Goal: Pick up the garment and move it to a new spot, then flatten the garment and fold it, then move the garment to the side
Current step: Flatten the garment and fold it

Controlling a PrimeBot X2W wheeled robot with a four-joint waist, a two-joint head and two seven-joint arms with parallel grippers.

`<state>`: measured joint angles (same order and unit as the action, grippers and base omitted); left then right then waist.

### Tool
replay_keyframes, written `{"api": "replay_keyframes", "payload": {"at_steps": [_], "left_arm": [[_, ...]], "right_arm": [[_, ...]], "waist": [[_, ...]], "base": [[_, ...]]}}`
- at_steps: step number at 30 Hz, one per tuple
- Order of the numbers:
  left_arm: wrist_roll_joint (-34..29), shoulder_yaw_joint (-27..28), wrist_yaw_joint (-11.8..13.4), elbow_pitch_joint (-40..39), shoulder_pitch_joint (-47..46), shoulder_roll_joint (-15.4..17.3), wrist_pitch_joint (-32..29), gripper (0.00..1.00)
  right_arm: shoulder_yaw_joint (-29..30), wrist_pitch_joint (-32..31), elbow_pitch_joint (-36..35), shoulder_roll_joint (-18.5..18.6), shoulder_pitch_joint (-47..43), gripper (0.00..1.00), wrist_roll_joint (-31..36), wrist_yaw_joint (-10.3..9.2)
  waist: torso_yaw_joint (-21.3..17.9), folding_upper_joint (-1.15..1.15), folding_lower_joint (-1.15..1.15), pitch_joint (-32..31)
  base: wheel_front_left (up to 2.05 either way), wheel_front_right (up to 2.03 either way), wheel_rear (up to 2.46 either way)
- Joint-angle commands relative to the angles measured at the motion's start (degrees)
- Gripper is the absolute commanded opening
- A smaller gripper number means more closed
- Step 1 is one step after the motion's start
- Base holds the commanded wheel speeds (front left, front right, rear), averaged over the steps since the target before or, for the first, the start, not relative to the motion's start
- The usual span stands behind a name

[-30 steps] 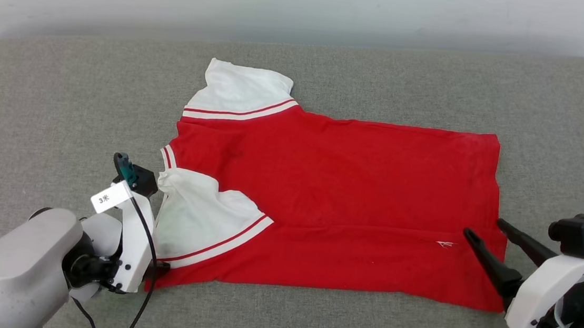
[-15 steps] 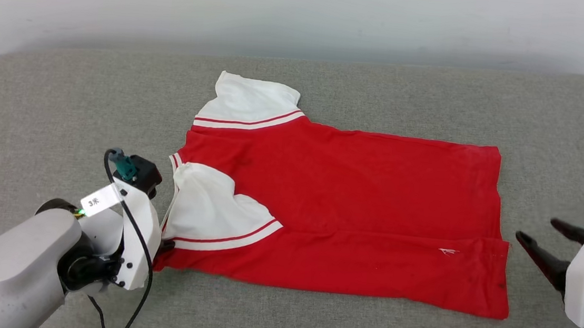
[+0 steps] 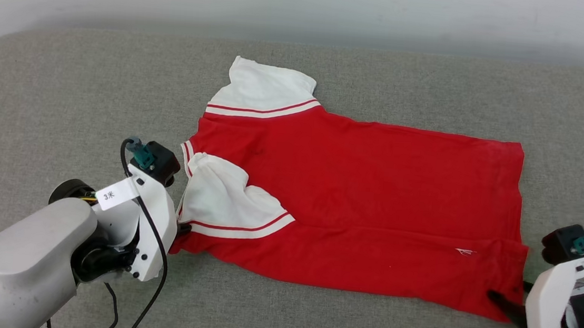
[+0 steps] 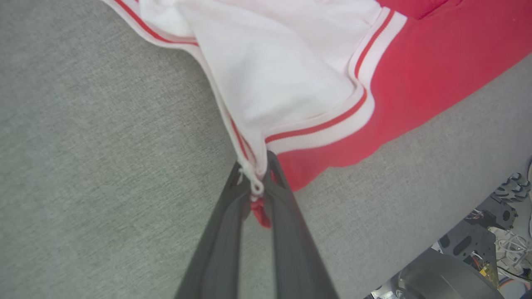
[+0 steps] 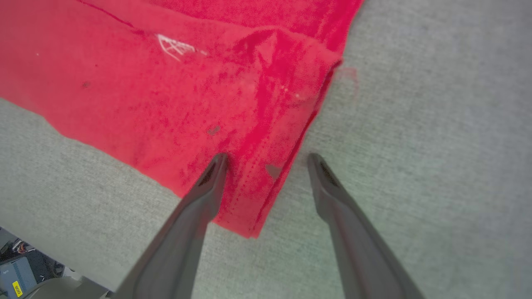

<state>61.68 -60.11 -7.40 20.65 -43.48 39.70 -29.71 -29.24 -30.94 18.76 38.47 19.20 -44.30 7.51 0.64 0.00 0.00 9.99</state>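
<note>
Presently, garment location: garment (image 3: 351, 206) lying mostly flat across the middle of the grey upholstered surface (image 3: 66, 86), collar end toward its left edge, hem toward its right edge.
Sleeves: far sleeve (image 3: 266, 90) laid out toward the far edge; near sleeve (image 3: 225, 205) folded inward onto the red body, bunched at the shoulder.
Left gripper: left gripper (image 4: 255, 166) clamped together on the trimmed edge at the garment's near-left corner, red and white cloth pinched between the fingers.
Right gripper: right gripper (image 5: 268, 158) spread wide, one finger over red cloth, the other over bare upholstery, straddling the hem corner (image 5: 249, 224) at the near right; nothing held.
Reason for hold: probably a matched grip on both near corners, so that the near edge can be lifted or folded evenly.
Next requirement: closing on the hem corner, near the small white logo (image 3: 465, 251), without catching upholstery.
Containers: none in the scene; garment directly on the upholstery.
</note>
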Motion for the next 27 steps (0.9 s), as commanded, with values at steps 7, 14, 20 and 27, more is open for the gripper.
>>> {"api": "replay_keyframes", "payload": {"at_steps": [7,14,20,27], "left_arm": [[-1.3,-0.7,-0.1,0.2,-1.2,-0.3,1.2,0.00],[-0.7,-0.8,-0.1,0.4,1.4,0.8,3.2,0.00],[0.2,-0.5,0.5,-1.9,4.8,2.6,5.3,0.00],[1.7,-0.2,2.1,-7.1,8.9,6.3,6.3,0.00]], "right_arm": [[-5.6,2.0,9.2,-6.5,-1.7,1.00,1.3,-0.03],[-7.6,7.6,10.2,-6.3,-0.3,0.00,0.2,0.10],[-6.7,12.0,6.8,-3.0,-0.3,0.00,-0.9,0.02],[-5.0,13.1,0.5,0.6,-3.4,0.00,-1.8,-0.05]], "waist": [[0.7,0.00,0.00,1.4],[-0.1,0.00,0.00,-0.3],[-0.9,0.00,0.00,-3.4],[-0.8,0.00,0.00,-6.5]], "base": [[0.00,0.00,0.00],[0.00,0.00,0.00],[0.00,0.00,0.00],[0.00,0.00,0.00]]}}
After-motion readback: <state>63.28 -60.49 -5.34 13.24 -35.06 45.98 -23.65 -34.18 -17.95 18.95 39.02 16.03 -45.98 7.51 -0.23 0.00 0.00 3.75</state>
